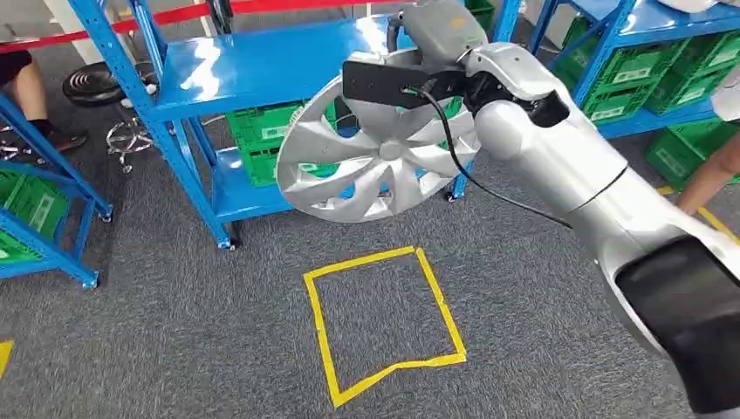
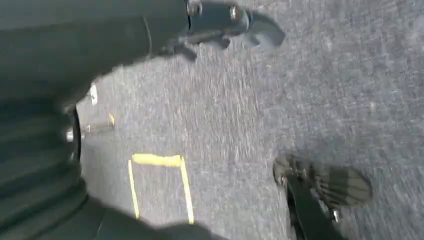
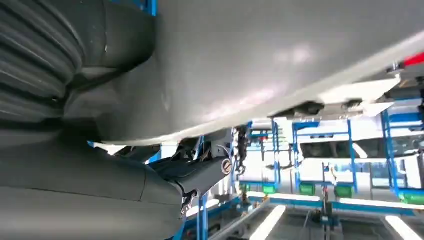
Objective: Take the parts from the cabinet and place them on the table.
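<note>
A silver wheel cover (image 1: 380, 153) with curved spokes hangs tilted in the air in front of the blue cabinet (image 1: 253, 65). My right hand (image 1: 436, 35) grips it at its upper rim, and the silver arm reaches in from the lower right. In the right wrist view the cover's pale back (image 3: 280, 55) lies against my right hand (image 3: 115, 195), whose dark fingers (image 3: 200, 172) curl under its edge. My left hand (image 2: 75, 60) hangs over the grey carpet, blurred, with one finger stretched out and nothing in it.
Green crates (image 1: 262, 144) sit on the cabinet's lower shelves. A yellow tape square (image 1: 384, 319) marks the carpet in front. Another blue rack (image 1: 44, 218) stands at the left and more shelves with crates (image 1: 646, 70) at the right. A person's arm (image 1: 711, 175) is at the right edge.
</note>
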`<state>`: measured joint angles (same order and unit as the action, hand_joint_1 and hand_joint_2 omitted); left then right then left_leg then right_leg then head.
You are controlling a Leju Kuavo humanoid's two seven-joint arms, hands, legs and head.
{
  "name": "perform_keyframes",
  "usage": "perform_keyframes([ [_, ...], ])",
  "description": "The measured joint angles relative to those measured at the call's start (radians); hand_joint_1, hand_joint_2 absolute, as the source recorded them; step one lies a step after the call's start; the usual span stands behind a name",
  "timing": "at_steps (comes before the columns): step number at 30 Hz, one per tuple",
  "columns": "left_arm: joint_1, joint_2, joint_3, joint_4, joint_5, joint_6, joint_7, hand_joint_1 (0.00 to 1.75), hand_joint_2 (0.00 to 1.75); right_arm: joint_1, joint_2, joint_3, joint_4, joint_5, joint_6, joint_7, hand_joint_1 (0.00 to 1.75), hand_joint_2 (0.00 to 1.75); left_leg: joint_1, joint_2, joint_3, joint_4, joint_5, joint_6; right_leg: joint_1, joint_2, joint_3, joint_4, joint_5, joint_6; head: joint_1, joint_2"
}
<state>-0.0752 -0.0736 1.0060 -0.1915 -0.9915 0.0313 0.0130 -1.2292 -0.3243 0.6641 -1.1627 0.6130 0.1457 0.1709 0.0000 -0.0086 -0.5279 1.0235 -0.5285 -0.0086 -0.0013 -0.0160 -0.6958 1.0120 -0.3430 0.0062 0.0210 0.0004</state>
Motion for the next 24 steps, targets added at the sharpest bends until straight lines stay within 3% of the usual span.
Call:
perform_keyframes([
  [1,0.000,-0.006,0.000,0.001,-0.005,0.000,0.000,0.00,1.75,0.008,-0.011,0.000,0.000,-0.002,0.000,-0.003,1.75,1.75,0.006,0.004,-0.006,-0.009,0.016,0.013,-0.001,0.003,-0.005,0.000,0.003,0.008,-0.003,0.000],
  [2,-0.004,-0.006,-0.002,0.001,-0.008,-0.003,-0.001,0.00,1.75,0.013,-0.019,0.000,-0.001,-0.003,0.000,-0.004,1.75,1.75,0.008,0.009,-0.010,-0.009,0.029,0.019,-0.004,0.010,-0.015,0.018,-0.038,0.014,-0.003,0.000],
  [3,-0.008,-0.006,-0.006,0.001,-0.015,-0.005,-0.001,0.00,1.75,0.017,-0.037,0.000,-0.005,-0.003,0.002,-0.003,1.75,1.75,0.008,0.009,-0.026,-0.009,0.042,0.028,-0.004,0.012,-0.031,0.064,-0.105,0.018,-0.002,0.000],
  [4,-0.012,-0.007,-0.008,0.001,-0.019,-0.006,-0.001,0.00,1.75,0.019,-0.051,-0.002,-0.010,-0.003,0.003,0.000,1.75,1.75,0.008,0.008,-0.043,-0.007,0.056,0.031,-0.007,0.013,-0.049,0.136,-0.172,0.022,-0.001,0.000],
  [5,-0.014,-0.008,-0.008,0.001,-0.022,-0.009,0.003,0.00,1.75,0.021,-0.060,-0.004,-0.011,-0.003,0.003,0.000,1.75,1.75,0.008,0.008,-0.060,-0.006,0.069,0.031,-0.008,0.014,-0.066,0.216,-0.222,0.026,-0.002,0.000],
  [6,-0.016,-0.010,-0.009,0.001,-0.022,-0.013,0.005,0.00,1.75,0.026,-0.066,-0.005,-0.013,-0.003,0.005,-0.001,1.75,1.75,0.008,0.009,-0.076,-0.005,0.080,0.029,-0.008,0.014,-0.075,0.284,-0.242,0.029,-0.002,0.000],
  [7,-0.018,-0.011,-0.010,0.001,-0.022,-0.016,0.004,0.00,1.75,0.029,-0.069,-0.005,-0.014,-0.002,0.006,-0.001,1.75,1.75,0.008,0.011,-0.092,-0.004,0.087,0.027,-0.009,0.014,-0.071,0.318,-0.225,0.031,-0.002,0.000],
  [8,-0.020,-0.013,-0.011,0.001,-0.022,-0.021,0.000,0.00,1.75,0.033,-0.072,-0.005,-0.014,-0.001,0.007,-0.001,1.75,1.75,0.010,0.014,-0.108,-0.001,0.096,0.025,-0.012,0.014,-0.053,0.319,-0.181,0.032,-0.002,0.000],
  [9,-0.022,-0.015,-0.014,0.001,-0.022,-0.025,-0.011,0.00,1.75,0.036,-0.075,-0.005,-0.014,0.001,0.008,-0.002,1.75,1.75,0.012,0.015,-0.124,0.003,0.106,0.021,-0.014,0.014,-0.020,0.287,-0.131,0.032,-0.002,0.000],
  [10,-0.025,-0.017,-0.015,0.001,-0.021,-0.027,-0.020,0.00,1.75,0.037,-0.077,-0.005,-0.014,0.002,0.008,-0.004,1.75,1.75,0.014,0.017,-0.138,0.008,0.114,0.016,-0.017,0.014,0.035,0.222,-0.105,0.034,-0.002,0.000],
  [11,-0.027,-0.017,-0.015,0.001,-0.017,-0.029,-0.027,0.00,1.75,0.037,-0.079,-0.005,-0.016,0.002,0.008,-0.006,1.75,1.75,0.014,0.017,-0.147,0.015,0.120,0.008,-0.021,0.014,0.104,0.130,-0.133,0.036,-0.002,0.000],
  [12,-0.030,-0.017,-0.015,-0.001,-0.014,-0.032,-0.029,0.00,1.75,0.038,-0.079,-0.005,-0.019,0.002,0.008,-0.008,1.75,1.75,0.009,0.015,-0.155,0.019,0.123,0.003,-0.013,0.015,0.159,0.048,-0.181,0.036,-0.001,0.000],
  [13,-0.030,-0.017,-0.015,-0.001,-0.012,-0.032,-0.033,0.00,1.75,0.040,-0.081,-0.006,-0.024,0.002,0.006,-0.012,1.75,1.75,0.008,0.016,-0.156,0.020,0.131,-0.006,-0.011,0.017,0.174,0.014,-0.208,0.016,-0.003,0.000],
  [16,-0.031,-0.016,-0.015,-0.002,-0.009,-0.033,-0.036,0.00,1.75,0.049,-0.082,-0.008,-0.024,0.002,0.006,-0.015,1.75,1.75,0.011,0.018,-0.157,0.005,0.155,-0.022,-0.008,0.017,0.161,0.014,-0.193,-0.003,-0.003,0.000],
  [17,-0.031,-0.012,-0.015,-0.002,-0.005,-0.033,-0.037,0.00,1.75,0.050,-0.084,-0.008,-0.024,0.002,0.006,-0.016,1.75,1.75,0.010,0.017,-0.156,0.002,0.141,0.000,-0.011,0.016,0.158,0.010,-0.187,0.002,-0.002,0.000],
  [18,-0.030,-0.013,-0.015,-0.002,-0.004,-0.033,-0.037,0.00,1.75,0.051,-0.084,-0.008,-0.024,0.002,0.006,-0.014,1.75,1.75,0.008,0.017,-0.158,-0.001,0.151,0.029,-0.011,0.017,0.154,0.010,-0.184,-0.003,-0.004,0.000],
  [19,-0.028,-0.013,-0.015,-0.002,-0.004,-0.033,-0.039,0.00,1.75,0.053,-0.085,-0.008,-0.024,0.003,0.006,-0.012,1.75,1.75,0.006,0.017,-0.160,-0.006,0.165,0.051,-0.009,0.017,0.152,0.010,-0.180,-0.008,-0.003,0.000],
  [22,-0.029,-0.010,-0.015,-0.002,0.000,-0.033,-0.045,0.00,1.75,0.058,-0.085,-0.008,-0.024,0.008,0.006,-0.003,1.75,1.75,0.006,0.017,-0.161,-0.011,0.177,0.073,-0.005,0.017,0.147,0.011,-0.171,-0.018,-0.003,0.000],
  [23,-0.028,-0.009,-0.015,-0.002,0.001,-0.033,-0.046,0.00,1.75,0.058,-0.085,-0.008,-0.024,0.010,0.006,-0.001,1.75,1.75,0.006,0.017,-0.161,-0.013,0.181,0.072,-0.004,0.017,0.146,0.011,-0.170,-0.020,-0.003,0.000],
  [24,-0.027,-0.009,-0.015,-0.002,0.004,-0.034,-0.047,0.00,1.75,0.059,-0.085,-0.008,-0.024,0.011,0.006,-0.001,1.75,1.75,0.006,0.017,-0.161,-0.015,0.189,0.062,-0.003,0.017,0.144,0.012,-0.169,-0.022,-0.003,0.000],
])
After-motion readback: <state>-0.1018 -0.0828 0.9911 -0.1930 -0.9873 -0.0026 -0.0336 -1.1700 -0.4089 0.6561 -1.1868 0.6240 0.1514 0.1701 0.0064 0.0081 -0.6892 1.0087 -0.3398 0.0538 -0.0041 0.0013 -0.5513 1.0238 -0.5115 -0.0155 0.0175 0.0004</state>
